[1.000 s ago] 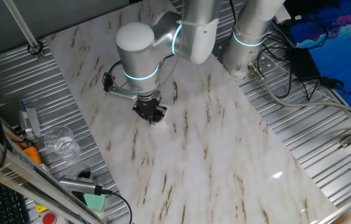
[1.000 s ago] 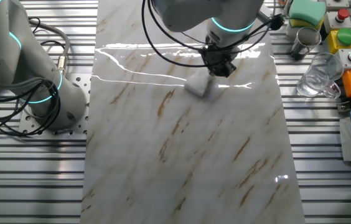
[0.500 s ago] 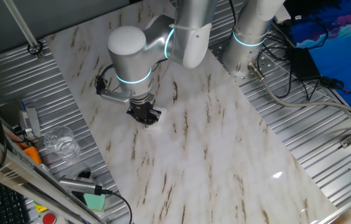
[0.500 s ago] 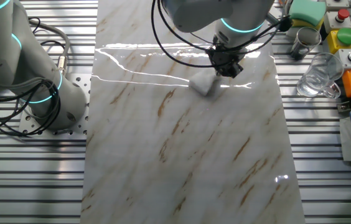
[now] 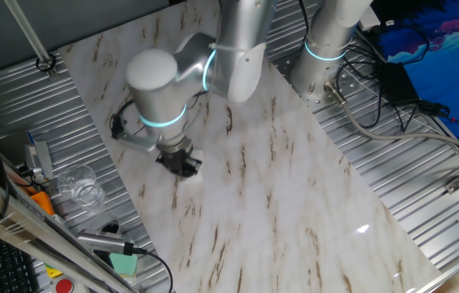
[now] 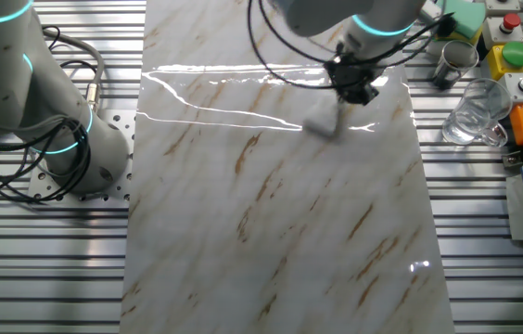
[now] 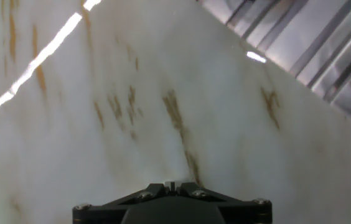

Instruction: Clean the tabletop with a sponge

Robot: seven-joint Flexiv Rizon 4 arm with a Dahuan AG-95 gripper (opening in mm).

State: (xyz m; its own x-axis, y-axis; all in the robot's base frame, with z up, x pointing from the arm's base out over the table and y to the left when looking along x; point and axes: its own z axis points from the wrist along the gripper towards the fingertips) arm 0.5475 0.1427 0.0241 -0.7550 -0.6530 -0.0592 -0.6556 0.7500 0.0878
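The tabletop [image 5: 278, 203] is a long white marble-look slab with brown veins; it also shows in the other fixed view [image 6: 271, 232] and fills the hand view [image 7: 132, 93]. My gripper [image 5: 179, 165] points down at the slab near its edge on the glass side, and shows in the other fixed view [image 6: 354, 88]. Its jaws are shut on the sponge [image 6: 321, 122], a small white soft piece pressed on the slab and blurred by motion. In the hand view the gripper [image 7: 170, 185] shows only its dark tips close together with a sliver of white between them.
A clear glass cup [image 6: 475, 113] stands on the ribbed metal beside the slab, close to the gripper; it also shows in one fixed view [image 5: 79, 185]. A green block [image 6: 456, 16], a metal mug [image 6: 453, 61] and button boxes lie beyond it. A second arm's base [image 6: 48, 130] stands across the slab.
The gripper with the sponge has slid across the slab toward the edge by the glass cup: leftward and down in one fixed view, rightward in the other.
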